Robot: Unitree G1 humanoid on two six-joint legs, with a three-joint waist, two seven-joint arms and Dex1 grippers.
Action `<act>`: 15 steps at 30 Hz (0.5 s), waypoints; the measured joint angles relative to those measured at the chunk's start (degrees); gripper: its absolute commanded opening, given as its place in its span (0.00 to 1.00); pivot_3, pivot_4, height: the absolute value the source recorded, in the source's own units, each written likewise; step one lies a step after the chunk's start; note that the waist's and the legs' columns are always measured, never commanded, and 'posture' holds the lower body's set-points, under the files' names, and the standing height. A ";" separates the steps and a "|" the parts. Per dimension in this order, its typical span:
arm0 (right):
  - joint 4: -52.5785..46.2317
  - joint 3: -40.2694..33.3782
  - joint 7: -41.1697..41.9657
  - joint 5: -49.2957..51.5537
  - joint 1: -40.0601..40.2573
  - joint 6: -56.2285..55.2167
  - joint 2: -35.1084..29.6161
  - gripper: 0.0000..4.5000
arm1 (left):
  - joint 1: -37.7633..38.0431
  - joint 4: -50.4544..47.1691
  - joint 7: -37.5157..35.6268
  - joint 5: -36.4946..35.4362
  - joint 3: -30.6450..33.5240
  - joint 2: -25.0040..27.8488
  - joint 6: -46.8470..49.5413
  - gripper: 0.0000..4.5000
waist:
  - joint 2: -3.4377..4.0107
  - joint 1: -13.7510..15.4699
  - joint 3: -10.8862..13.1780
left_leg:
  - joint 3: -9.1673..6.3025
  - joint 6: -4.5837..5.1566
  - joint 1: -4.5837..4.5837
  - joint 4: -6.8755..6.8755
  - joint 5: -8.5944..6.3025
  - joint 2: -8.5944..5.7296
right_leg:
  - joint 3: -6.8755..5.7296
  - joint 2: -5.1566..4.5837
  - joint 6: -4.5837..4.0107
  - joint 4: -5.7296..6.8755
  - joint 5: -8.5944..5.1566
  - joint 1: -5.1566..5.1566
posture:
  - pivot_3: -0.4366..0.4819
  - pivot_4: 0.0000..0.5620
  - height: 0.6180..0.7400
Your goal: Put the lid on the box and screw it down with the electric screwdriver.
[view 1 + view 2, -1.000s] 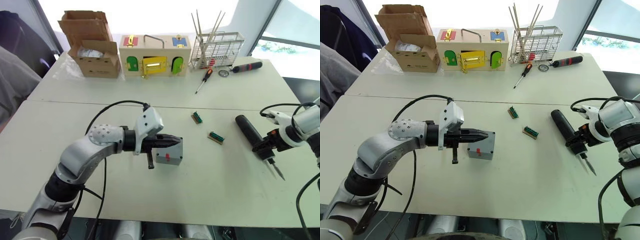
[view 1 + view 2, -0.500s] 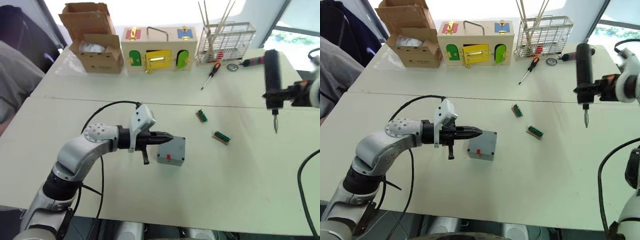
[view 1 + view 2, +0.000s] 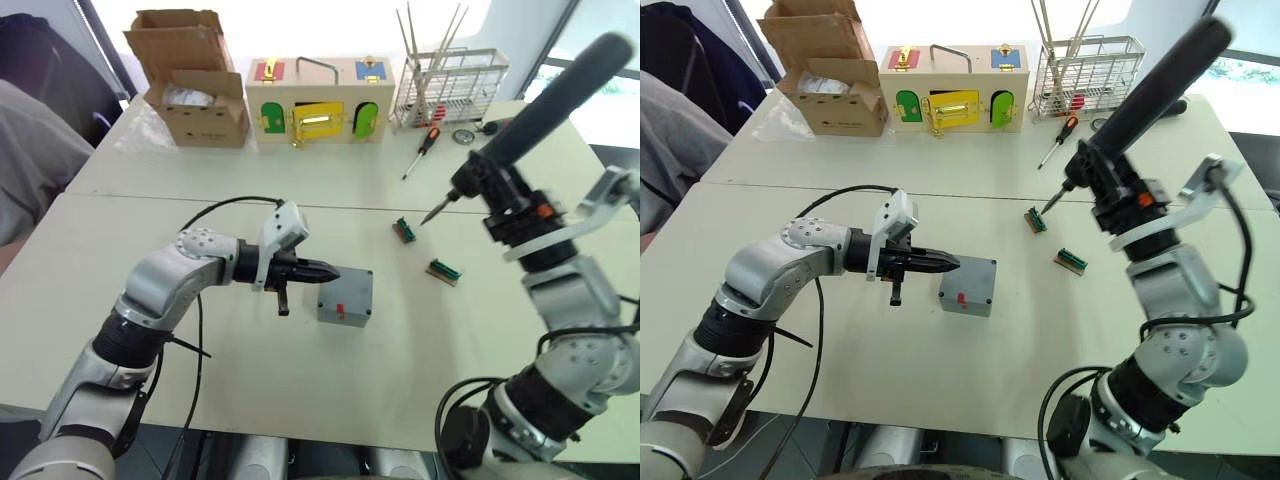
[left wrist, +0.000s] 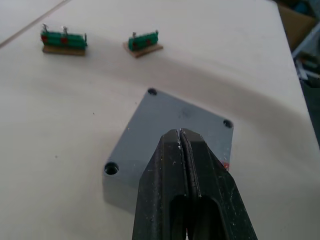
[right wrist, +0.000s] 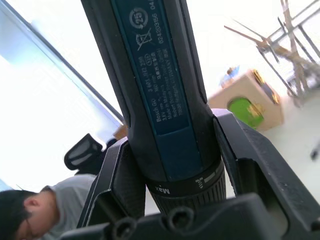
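— Lid (image 4: 170,130) sits on our box (image 3: 345,298), mid-table; left gripper (image 4: 181,135) pressed closed over it.
— Right gripper (image 3: 510,215) clamps our screwdriver (image 3: 545,100) aloft, bit tilted down-left.

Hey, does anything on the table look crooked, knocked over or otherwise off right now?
Nothing stands out. The lid sits flush on the box, corners lined up. The left gripper rests shut over its top. The right gripper holds the electric screwdriver aloft at a slant.
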 measured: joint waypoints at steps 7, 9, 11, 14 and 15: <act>-0.52 13.32 0.66 -0.49 7.63 -7.88 -3.32 0.40 | -2.21 5.31 -0.43 7.57 -4.25 -2.50 -7.12 0.00 | 0.02 -0.84 -0.03 | 0.02 0.00 0.18 0.07 0.01 0.08 | 0.03 0.08 0.00 -0.06 -0.01 0.11 | 0.48 0.27 1.00; -0.52 15.47 0.63 0.15 8.49 -9.06 -3.93 0.40 | -1.98 4.99 -0.97 7.73 -4.25 -2.55 -7.10 0.00 | 0.01 -0.80 -0.03 | 0.01 0.00 0.18 0.06 0.00 0.08 | 0.03 0.08 0.00 -0.06 -0.01 0.12 | 0.48 0.27 1.00; -0.52 17.45 0.60 0.73 9.11 -9.86 -4.33 0.40 | -1.56 4.41 -1.03 7.86 -4.19 -2.67 -6.95 0.00 | 0.01 -0.74 -0.03 | 0.00 0.00 0.18 0.07 0.00 0.07 | 0.03 0.07 0.00 -0.06 -0.01 0.14 | 0.48 0.27 1.00; -0.52 20.96 0.49 0.73 10.36 -11.49 -4.97 0.40 | -0.74 3.43 -1.06 7.90 -4.11 -2.76 -6.76 0.00 | -0.01 -0.56 -0.04 | -0.03 0.01 0.18 0.09 0.00 0.07 | 0.03 0.06 0.00 -0.07 -0.01 0.17 | 0.48 0.27 1.00; -0.52 22.09 0.39 0.71 10.98 -12.15 -5.02 0.40 | -0.34 2.89 -1.09 7.90 -4.06 -2.67 -6.66 0.00 | -0.02 -0.59 -0.05 | -0.04 0.01 0.18 0.09 0.00 0.07 | 0.03 0.06 0.00 -0.07 -0.01 0.17 | 0.48 0.27 1.00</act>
